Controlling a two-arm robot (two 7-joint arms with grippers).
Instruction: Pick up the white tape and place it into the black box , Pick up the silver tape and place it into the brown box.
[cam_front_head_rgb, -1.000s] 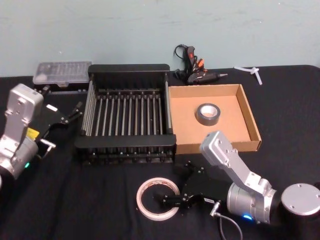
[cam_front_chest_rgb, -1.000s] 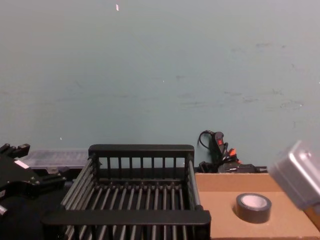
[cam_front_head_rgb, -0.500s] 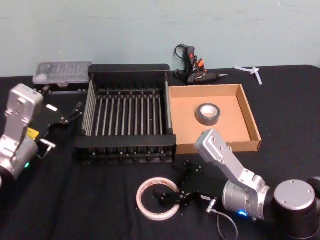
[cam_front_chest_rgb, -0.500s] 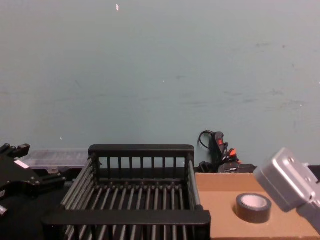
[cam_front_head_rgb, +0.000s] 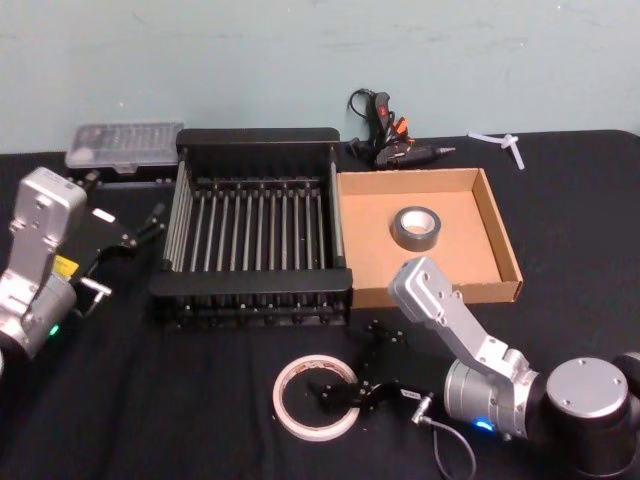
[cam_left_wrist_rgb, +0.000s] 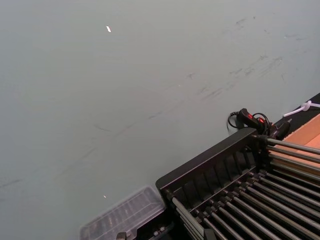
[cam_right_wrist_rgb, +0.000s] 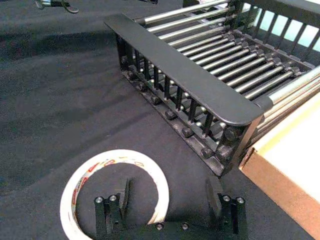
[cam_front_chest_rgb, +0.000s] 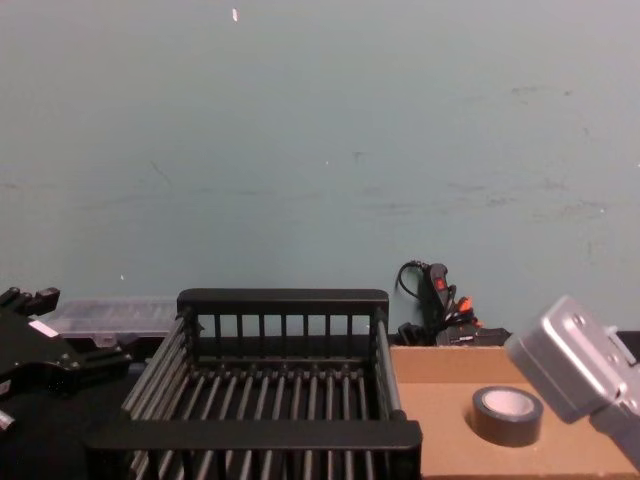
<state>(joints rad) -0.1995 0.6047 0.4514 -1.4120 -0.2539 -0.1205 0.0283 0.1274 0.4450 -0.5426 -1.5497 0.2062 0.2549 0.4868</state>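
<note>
Head view: the white tape (cam_front_head_rgb: 316, 399) lies flat near the counter's front edge, before the black box (cam_front_head_rgb: 255, 225). The right gripper (cam_front_head_rgb: 345, 393) is low over it, jaws spread. The silver tape (cam_front_head_rgb: 416, 228) sits in the brown box (cam_front_head_rgb: 497, 232). The left gripper (cam_front_head_rgb: 140, 232) is parked near the left edge, jaws released.

Right wrist view: one finger (cam_right_wrist_rgb: 123, 196) stands inside the roll's hole, the other outside its rim.

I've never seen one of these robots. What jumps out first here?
The right gripper sits low at the table's near edge, open, one finger inside the white tape's hole and one outside its rim. Behind it stand the empty black box and, to its right, the brown box holding the silver tape.
</note>
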